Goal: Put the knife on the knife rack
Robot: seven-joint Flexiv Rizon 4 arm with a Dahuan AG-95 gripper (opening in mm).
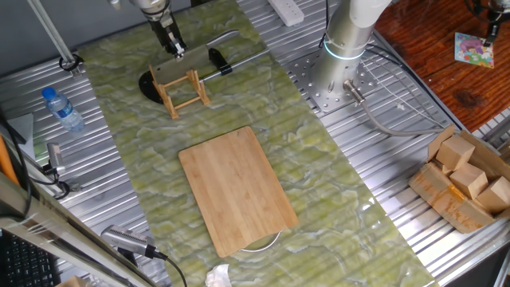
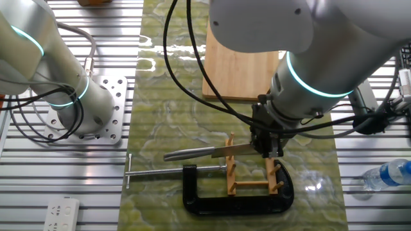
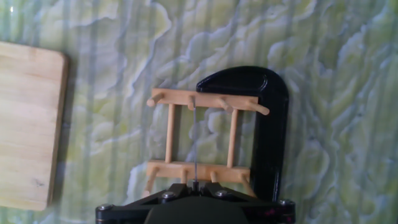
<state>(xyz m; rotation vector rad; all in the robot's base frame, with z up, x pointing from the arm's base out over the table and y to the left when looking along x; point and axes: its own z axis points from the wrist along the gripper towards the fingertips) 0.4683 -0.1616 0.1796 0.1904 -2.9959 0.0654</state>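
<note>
Tool (image 2: 270, 152) clamped on knife (image 2: 212, 151), blade betw. knife rack (image 1: 185, 92) pegs.

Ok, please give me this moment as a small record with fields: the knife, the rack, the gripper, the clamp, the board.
knife: steel cleaver, held blade-on-edge above the rack, handle pointing sideways
knife rack: light-wood peg rack, upright on the green mat
gripper: gripper shut on the cleaver's blade, directly over the rack
clamp: black C-clamp lying around the rack's far side, its silver screw bar sticking out
cutting board: bamboo board, flat on the mat, apart from the rack, nothing on it
task state: knife not yet released
</note>
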